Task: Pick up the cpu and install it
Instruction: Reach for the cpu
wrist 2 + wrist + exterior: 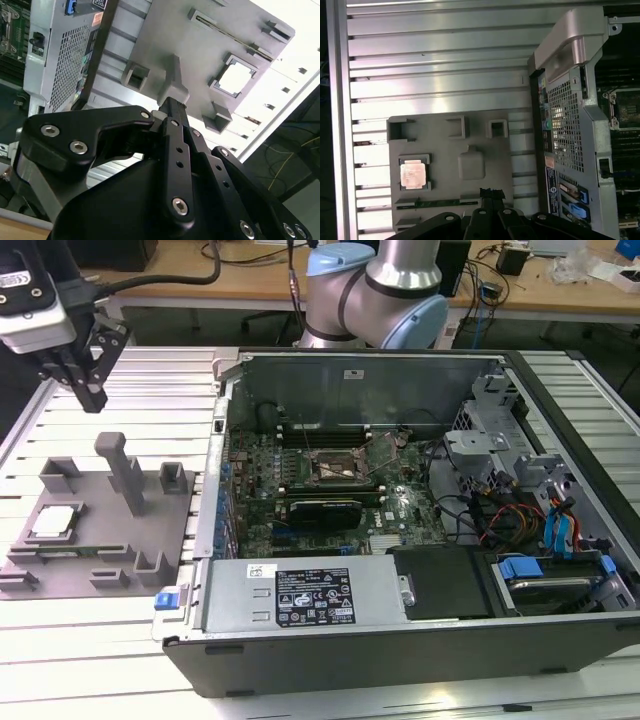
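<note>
Lab: open PC case [400, 375] on slotted aluminium table [90, 660], wooden benches [260, 285] behind.

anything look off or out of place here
Nothing stands out. The cpu lies flat and square in its pocket on the grey tray, and the claw hangs in the air, clear of both.

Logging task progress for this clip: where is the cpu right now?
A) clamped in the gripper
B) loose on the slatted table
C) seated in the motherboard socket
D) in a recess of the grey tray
D: the cpu lies flat in a square recess of the grey tray, and the gripper hangs above the tray holding nothing.
</note>
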Tool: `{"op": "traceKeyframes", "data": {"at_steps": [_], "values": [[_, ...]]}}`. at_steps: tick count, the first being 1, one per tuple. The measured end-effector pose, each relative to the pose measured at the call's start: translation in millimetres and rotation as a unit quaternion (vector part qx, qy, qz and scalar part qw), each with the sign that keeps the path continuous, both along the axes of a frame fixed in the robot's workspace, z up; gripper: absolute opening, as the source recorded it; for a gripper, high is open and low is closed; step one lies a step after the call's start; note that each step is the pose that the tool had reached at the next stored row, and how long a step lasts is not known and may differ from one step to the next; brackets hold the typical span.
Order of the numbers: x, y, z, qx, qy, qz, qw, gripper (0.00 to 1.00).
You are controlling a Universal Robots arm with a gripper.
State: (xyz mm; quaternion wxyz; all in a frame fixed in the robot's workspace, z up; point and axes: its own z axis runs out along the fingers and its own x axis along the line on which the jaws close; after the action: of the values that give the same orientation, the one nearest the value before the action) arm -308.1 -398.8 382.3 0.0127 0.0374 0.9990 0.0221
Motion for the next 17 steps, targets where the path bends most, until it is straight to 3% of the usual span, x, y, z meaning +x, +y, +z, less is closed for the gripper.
{"op": "traceKeyframes", "data": {"at_steps": [8,14,17], "values": [[-13.2,0.0,-7.8,0.0000,0.0000,0.000,1.0000,0.11],[-22.9,0.0,-17.5,0.0000,0.0000,0.000,1.0000,0.11],[-32.1,0.0,-26.4,0.0000,0.0000,0.000,1.0000,0.11]]}}
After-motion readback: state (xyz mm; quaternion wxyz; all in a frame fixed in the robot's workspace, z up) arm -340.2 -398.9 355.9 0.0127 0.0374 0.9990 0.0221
